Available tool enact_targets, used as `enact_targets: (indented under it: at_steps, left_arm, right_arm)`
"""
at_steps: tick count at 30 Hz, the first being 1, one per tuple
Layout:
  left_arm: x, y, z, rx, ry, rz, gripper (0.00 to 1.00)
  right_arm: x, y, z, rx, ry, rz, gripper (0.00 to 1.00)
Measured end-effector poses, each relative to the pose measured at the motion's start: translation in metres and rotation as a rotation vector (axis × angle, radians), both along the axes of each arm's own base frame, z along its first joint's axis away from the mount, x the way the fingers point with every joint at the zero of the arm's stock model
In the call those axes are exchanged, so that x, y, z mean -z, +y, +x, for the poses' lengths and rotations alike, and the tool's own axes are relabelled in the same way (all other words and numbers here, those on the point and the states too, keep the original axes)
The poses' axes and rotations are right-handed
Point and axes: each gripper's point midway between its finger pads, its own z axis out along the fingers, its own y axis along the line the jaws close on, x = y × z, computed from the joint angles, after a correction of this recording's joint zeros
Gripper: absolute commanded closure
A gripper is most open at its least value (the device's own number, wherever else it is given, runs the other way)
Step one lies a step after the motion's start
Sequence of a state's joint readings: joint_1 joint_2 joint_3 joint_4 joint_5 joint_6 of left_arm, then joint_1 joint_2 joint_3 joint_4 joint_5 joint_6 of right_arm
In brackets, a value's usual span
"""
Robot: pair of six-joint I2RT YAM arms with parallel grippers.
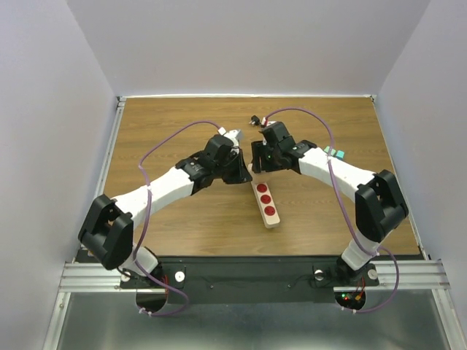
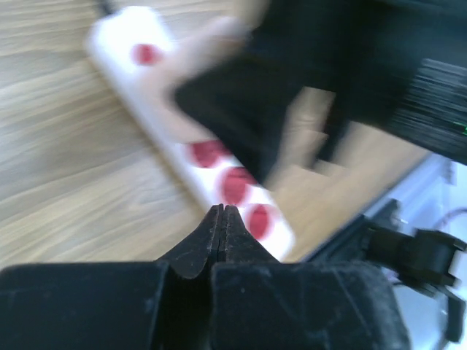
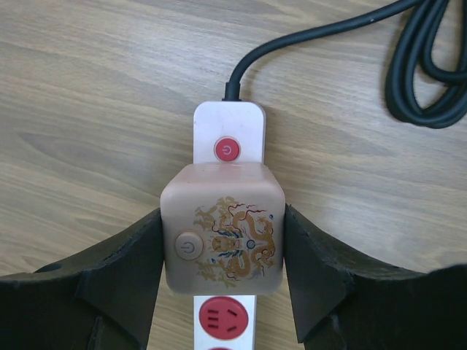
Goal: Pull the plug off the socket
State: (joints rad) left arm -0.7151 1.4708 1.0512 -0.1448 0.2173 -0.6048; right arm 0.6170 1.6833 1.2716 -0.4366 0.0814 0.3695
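A wooden table (image 1: pixel 197 222) between grey walls (image 1: pixel 255 44).

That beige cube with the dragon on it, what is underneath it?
The beige power strip runs beneath the cube: its red switch shows past one side, a red outlet past the other. Whatever lies directly under the cube is covered.

The brown wood-grain surface (image 1: pixel 182 219) has a long narrow beige power strip with round red outlets (image 1: pixel 267 205), held up over its middle, and the strip's thin black cord (image 3: pixel 232 84), looped on the wood beyond its far end.
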Motion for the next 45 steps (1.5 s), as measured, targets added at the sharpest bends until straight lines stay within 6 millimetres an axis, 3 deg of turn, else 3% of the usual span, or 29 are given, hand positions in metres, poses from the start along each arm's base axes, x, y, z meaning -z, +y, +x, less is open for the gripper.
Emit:
enact_targets:
  at_steps: [3, 6, 14, 32, 45]
  left_arm:
    - [-0.013, -0.012, -0.007, 0.027, -0.028, -0.054, 1.00]
    - [-0.005, -0.019, -0.017, 0.046, -0.031, -0.065, 1.00]
    - [0.066, -0.030, -0.049, 0.101, 0.072, 0.027, 1.00]
    - [0.095, -0.028, 0.004, -0.063, -0.042, 0.072, 1.00]
    - [0.114, -0.059, 0.016, -0.074, 0.011, -0.072, 1.00]
  right_arm:
    - [0.007, 0.006, 0.002, 0.018, 0.029, 0.016, 1.00]
    - [0.009, 0.011, 0.003, 0.029, 0.049, 0.038, 0.99]
    - [0.003, 0.018, 0.004, 0.049, 0.068, 0.083, 1.00]
    - [0.016, 0.013, 0.004, 0.100, 0.132, 0.081, 0.99]
    - [0.016, -0.001, 0.011, 0.155, 0.144, 0.056, 0.99]
